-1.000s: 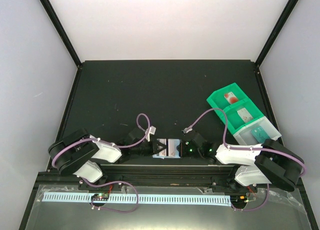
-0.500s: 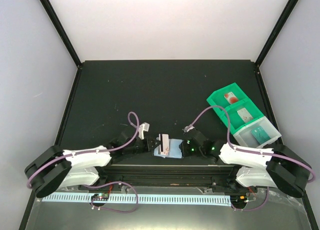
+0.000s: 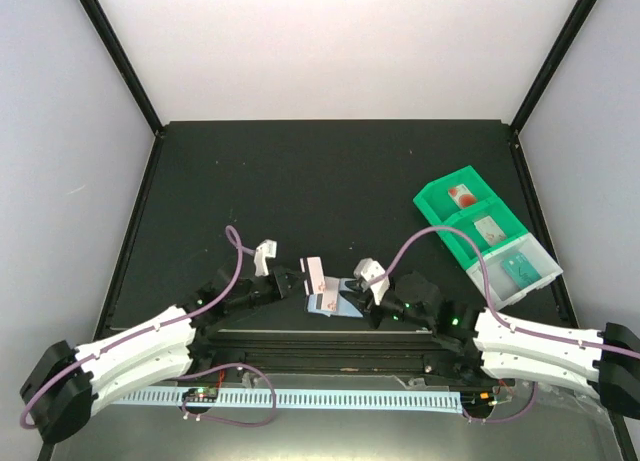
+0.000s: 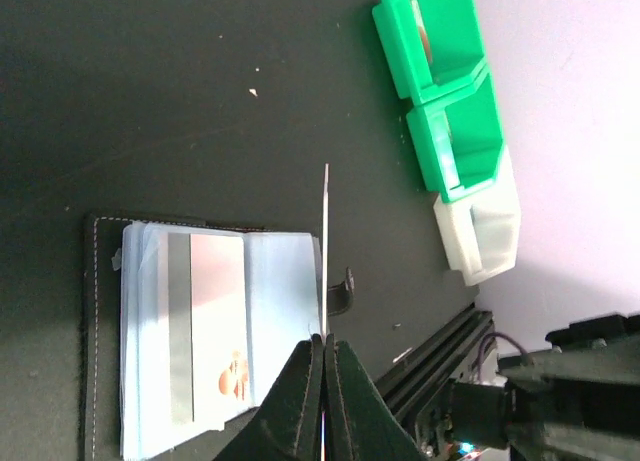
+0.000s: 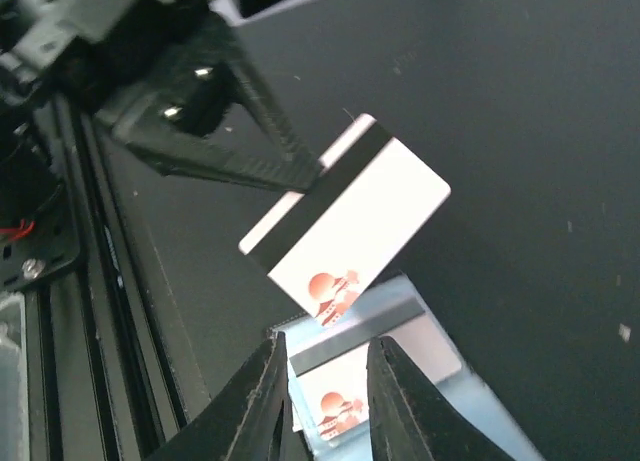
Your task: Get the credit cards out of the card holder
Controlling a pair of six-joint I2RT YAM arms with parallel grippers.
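The card holder (image 3: 340, 299) lies open near the table's front edge, its pale blue lining up, and it also shows in the left wrist view (image 4: 105, 331). A white credit card with a grey stripe and an orange mark (image 4: 215, 331) sits in it. My left gripper (image 3: 299, 280) is shut on a second white card with a black stripe (image 3: 315, 273) and holds it above the holder's left side. That card is edge-on in the left wrist view (image 4: 326, 241) and flat-on in the right wrist view (image 5: 350, 221). My right gripper (image 5: 328, 381) is open over the holder's right side.
A green compartment tray (image 3: 462, 213) with a clear end bin (image 3: 512, 271) stands at the right, with cards in its bins. It also shows in the left wrist view (image 4: 445, 111). The black front rail (image 3: 330, 339) runs just in front of both grippers.
My left gripper has drawn a card out of the holder and lifted it up and to the left. Both arms have stretched out lower, and the right gripper has shifted slightly.
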